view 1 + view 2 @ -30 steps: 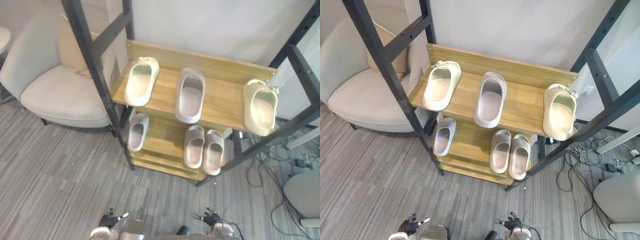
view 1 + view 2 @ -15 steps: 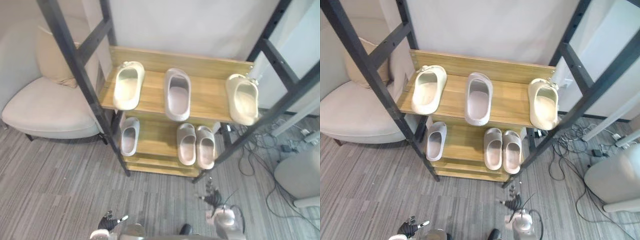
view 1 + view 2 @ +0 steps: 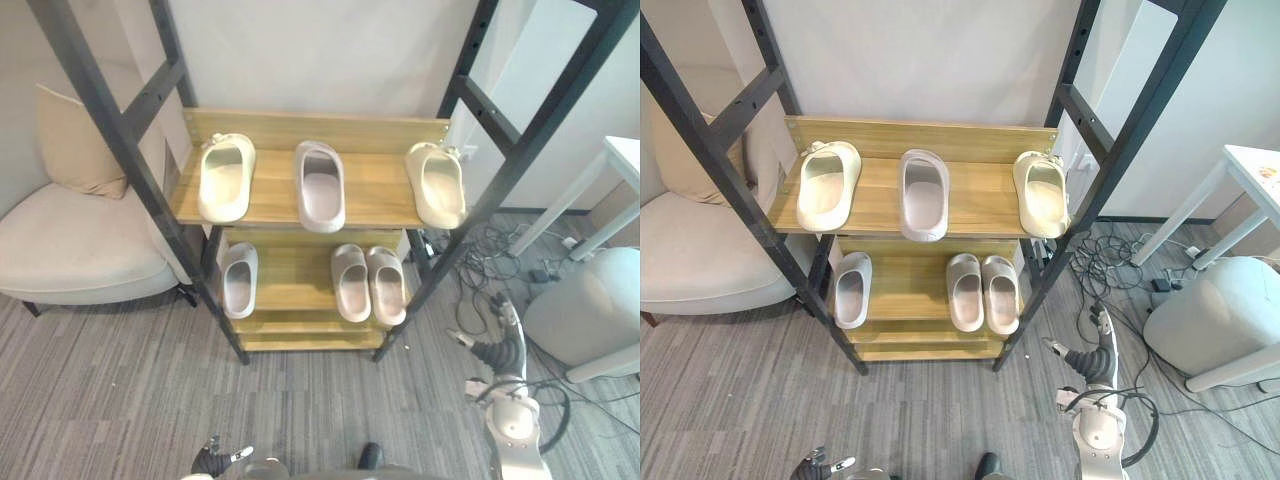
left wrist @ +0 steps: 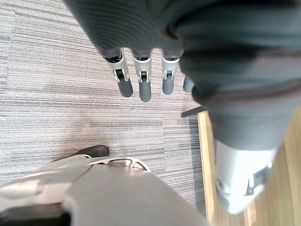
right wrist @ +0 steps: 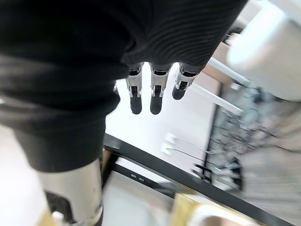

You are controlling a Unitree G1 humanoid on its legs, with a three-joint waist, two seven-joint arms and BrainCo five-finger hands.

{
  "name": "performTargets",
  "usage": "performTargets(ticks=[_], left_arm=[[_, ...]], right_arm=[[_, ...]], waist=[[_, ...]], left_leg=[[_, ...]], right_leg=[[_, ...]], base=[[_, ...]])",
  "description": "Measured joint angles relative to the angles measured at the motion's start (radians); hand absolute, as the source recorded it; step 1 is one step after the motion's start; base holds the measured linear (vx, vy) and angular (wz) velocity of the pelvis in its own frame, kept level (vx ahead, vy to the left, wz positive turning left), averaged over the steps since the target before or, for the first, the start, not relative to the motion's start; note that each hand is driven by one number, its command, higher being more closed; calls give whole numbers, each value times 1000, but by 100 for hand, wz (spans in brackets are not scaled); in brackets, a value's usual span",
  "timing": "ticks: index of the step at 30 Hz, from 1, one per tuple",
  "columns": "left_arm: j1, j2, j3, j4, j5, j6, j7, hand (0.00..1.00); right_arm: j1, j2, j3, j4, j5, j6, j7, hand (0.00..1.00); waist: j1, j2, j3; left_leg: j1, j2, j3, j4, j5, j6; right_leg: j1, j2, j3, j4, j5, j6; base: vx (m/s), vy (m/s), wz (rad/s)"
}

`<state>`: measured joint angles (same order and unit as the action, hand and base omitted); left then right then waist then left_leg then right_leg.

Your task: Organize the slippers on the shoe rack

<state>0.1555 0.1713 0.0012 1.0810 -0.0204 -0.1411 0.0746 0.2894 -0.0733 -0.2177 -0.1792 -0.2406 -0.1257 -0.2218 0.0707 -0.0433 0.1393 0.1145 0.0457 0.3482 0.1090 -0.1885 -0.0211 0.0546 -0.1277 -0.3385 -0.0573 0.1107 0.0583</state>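
I saw left hand (image 3: pixel 214 459) low over floor, fingers straight, empty. On rack (image 3: pixel 378 200), top shelf: cream slipper (image 3: pixel 224 178), grey slipper (image 3: pixel 320 187), second cream (image 3: pixel 436 186), all well apart. Lower shelf: lone grey (image 3: pixel 239 281), then grey pair (image 3: pixel 369 284) side by side. Beside rack, right hand (image 3: pixel 489 349), fingers straight, empty. My read: one pair done, creams and stray greys left unmatched.

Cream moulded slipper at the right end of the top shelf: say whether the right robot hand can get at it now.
Probably yes: the right robot hand is open and empty, and the cream moulded slipper lies uncovered, though the slanted black rack post stands between them.
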Motion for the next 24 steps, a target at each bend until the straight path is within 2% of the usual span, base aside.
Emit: performTargets(ticks=[2,6,11,13,18,24], left_arm=[[11,-2,-1,-11,1,-2,-5,0],[14,-1,-1,-11,17,-2,-21,0],[13,1,-1,-12,20,-4,-34,0],[12,0,-2,-14,20,-6,-37,0],[15,-2,-2,-28,20,-6,-38,0],[21,0,0,-29,20,-6,-38,0]], right_arm=[[-10,1,-17,-54,-6,-24,-15,0],[-53,0,2,-94,-5,-36,-11,0],[-182,-35,108,-116,7,-58,8,0],[-263,-65,163,-116,24,-76,17,0],[-345,-88,212,-111,69,-82,29,0],[-473,-88,232,-38,88,-78,26,0]], waist=[[0,2,-1],[2,3,2],[3,5,12],[13,7,13],[40,5,14],[51,-1,18]], left_leg=[[15,-2,3,2,2,1],[29,-2,0,1,1,2],[45,-3,-5,1,-1,4],[48,-5,-19,1,-6,6],[46,-15,-60,-1,-2,10],[45,-24,-71,0,2,17]], right_leg=[[6,1,4,0,1,1],[16,1,19,0,1,2],[32,-1,19,8,0,2],[37,-7,12,21,-6,8],[51,-23,-29,36,-19,16],[54,-31,-35,36,-20,17]], base=[[72,-9,-4],[27,-20,-8],[-19,-26,1],[-61,-34,12],[-14,-26,24],[23,-10,8]])
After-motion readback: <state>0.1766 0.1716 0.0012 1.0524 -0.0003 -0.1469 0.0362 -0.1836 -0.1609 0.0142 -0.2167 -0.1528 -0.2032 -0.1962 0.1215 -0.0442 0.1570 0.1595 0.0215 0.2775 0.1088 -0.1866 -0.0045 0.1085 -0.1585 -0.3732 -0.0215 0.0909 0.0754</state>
